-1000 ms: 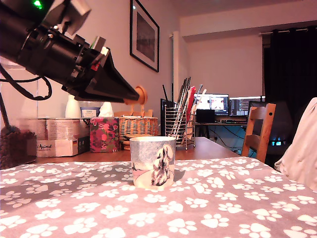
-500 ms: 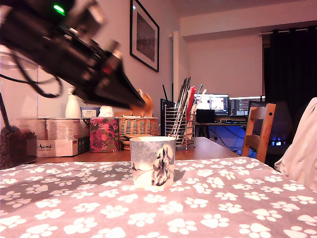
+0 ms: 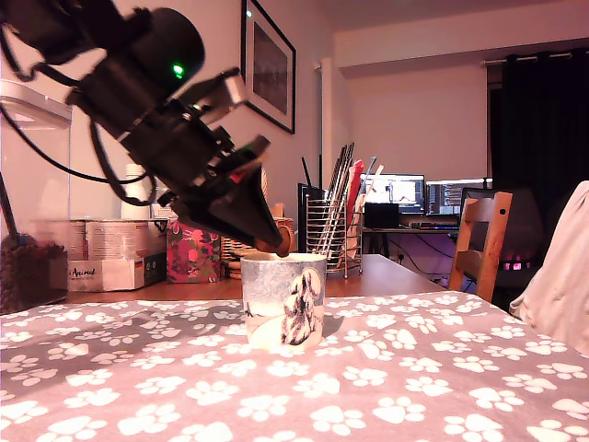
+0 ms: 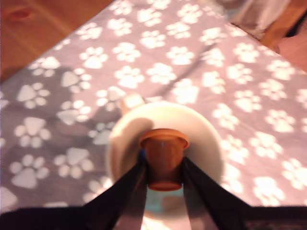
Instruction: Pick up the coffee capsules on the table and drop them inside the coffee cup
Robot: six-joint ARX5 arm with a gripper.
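Note:
My gripper (image 3: 275, 242) points diagonally down, its tips just above the rim of the white-grey coffee cup (image 3: 283, 302), which stands on the paw-print tablecloth. It is shut on a brown-orange coffee capsule (image 3: 279, 242). In the wrist view the black fingers (image 4: 127, 184) clamp the capsule (image 4: 163, 160) by its sides, flared rim away from the camera, directly over the open mouth of the cup (image 4: 206, 139). A sliver of blue shows beside the capsule inside the cup; I cannot tell what it is.
Behind the cup in the exterior view stand a wire utensil holder (image 3: 331, 239), a wicker basket (image 3: 232, 249), a floral box (image 3: 193, 250) and cardboard boxes (image 3: 101, 253). A wooden chair (image 3: 480, 244) is at the exterior view's right. The grey paw-print cloth (image 3: 414, 378) covers the near table.
The arm has swung down and toward the exterior view's right, tilting more steeply; the held capsule went from well above the cup to just over its rim.

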